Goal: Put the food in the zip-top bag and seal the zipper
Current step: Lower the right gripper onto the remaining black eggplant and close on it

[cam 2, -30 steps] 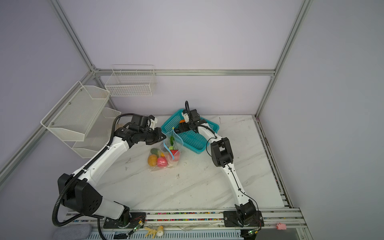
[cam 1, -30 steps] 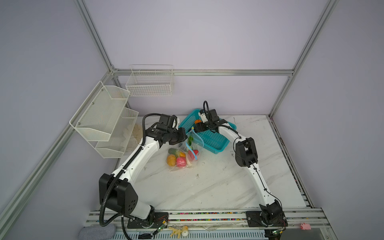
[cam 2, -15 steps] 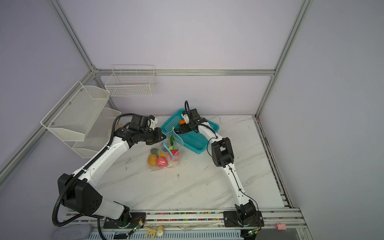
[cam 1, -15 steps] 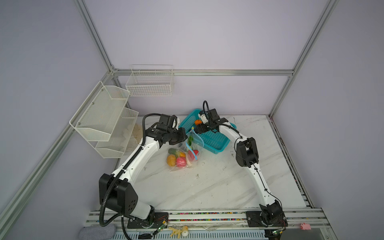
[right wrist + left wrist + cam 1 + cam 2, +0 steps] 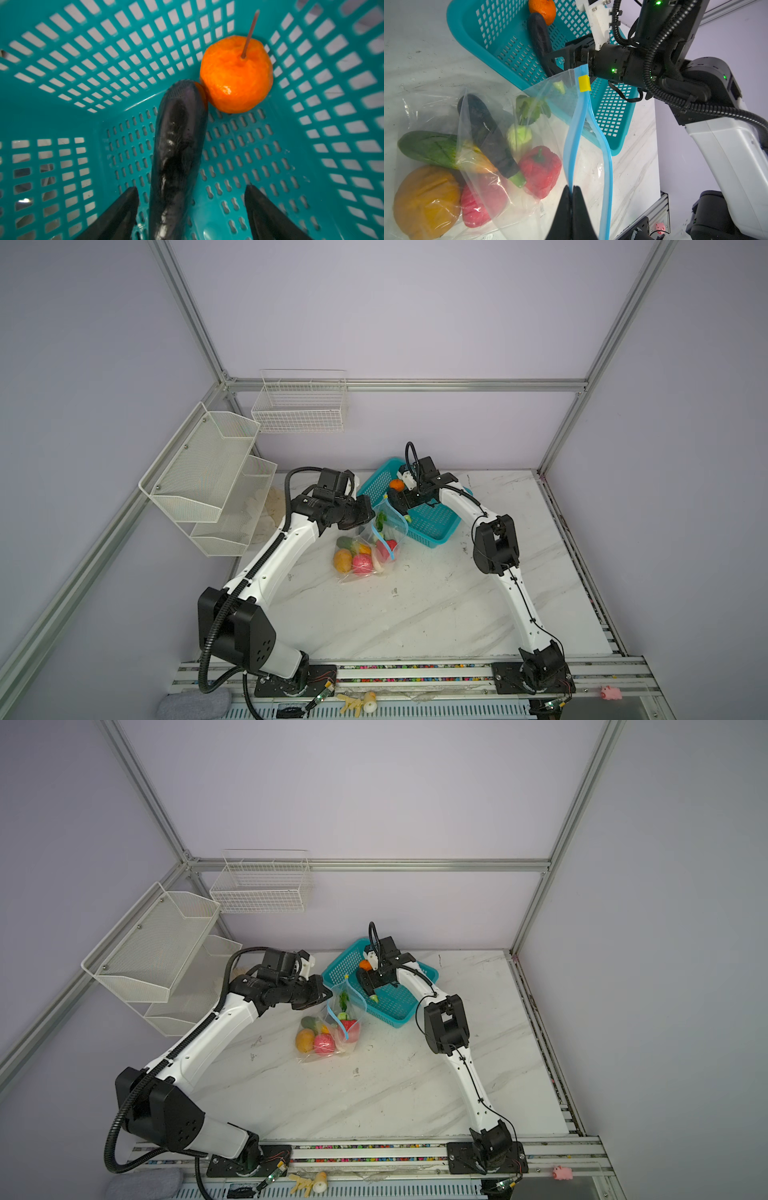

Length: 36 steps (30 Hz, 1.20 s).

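The clear zip-top bag [image 5: 370, 549] [image 5: 332, 1031] lies on the marble table with its mouth lifted. My left gripper [image 5: 572, 188] is shut on one lip of the light-blue zipper [image 5: 575, 133], and the yellow slider [image 5: 584, 83] sits at the strip's far end. Inside the bag are several pieces of food, among them a red pepper [image 5: 539, 170], a dark eggplant [image 5: 488, 135] and a yellow-orange fruit [image 5: 425, 201]. My right gripper [image 5: 191, 193] [image 5: 397, 499] is open inside the teal basket [image 5: 428, 526], its fingers either side of a dark purple eggplant [image 5: 178, 145]. That eggplant lies against an orange [image 5: 235, 74].
White mesh shelves [image 5: 208, 472] hang on the left wall and a wire basket [image 5: 301, 406] on the back wall. The front rail holds pale toy bits [image 5: 361, 701] and a pink pig [image 5: 609, 692]. The teal basket stands right behind the bag's mouth.
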Each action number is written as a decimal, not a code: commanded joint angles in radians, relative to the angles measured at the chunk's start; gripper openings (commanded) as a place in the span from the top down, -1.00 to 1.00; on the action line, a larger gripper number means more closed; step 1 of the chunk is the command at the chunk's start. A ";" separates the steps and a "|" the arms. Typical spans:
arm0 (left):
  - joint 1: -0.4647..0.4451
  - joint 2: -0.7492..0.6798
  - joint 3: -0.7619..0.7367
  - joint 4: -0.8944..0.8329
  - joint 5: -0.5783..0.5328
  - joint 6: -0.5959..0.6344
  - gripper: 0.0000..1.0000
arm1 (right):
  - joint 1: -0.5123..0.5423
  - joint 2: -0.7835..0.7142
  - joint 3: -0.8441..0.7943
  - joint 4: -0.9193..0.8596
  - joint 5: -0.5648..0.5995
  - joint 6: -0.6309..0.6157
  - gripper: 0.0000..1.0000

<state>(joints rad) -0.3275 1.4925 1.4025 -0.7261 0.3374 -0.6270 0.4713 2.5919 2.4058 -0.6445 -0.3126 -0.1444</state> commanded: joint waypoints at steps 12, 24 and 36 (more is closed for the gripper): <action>0.005 -0.035 0.053 0.028 0.014 -0.002 1.00 | 0.049 0.012 0.012 0.017 0.125 0.022 -0.56; 0.005 -0.037 0.048 0.033 0.018 -0.004 1.00 | 0.053 0.060 0.051 0.032 0.185 0.020 -0.33; 0.005 -0.034 0.048 0.034 0.021 -0.001 1.00 | 0.052 0.064 0.061 0.048 0.185 0.025 0.03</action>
<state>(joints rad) -0.3275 1.4921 1.4025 -0.7204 0.3408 -0.6346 0.5240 2.6385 2.4332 -0.6094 -0.1352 -0.1181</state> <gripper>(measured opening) 0.047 0.488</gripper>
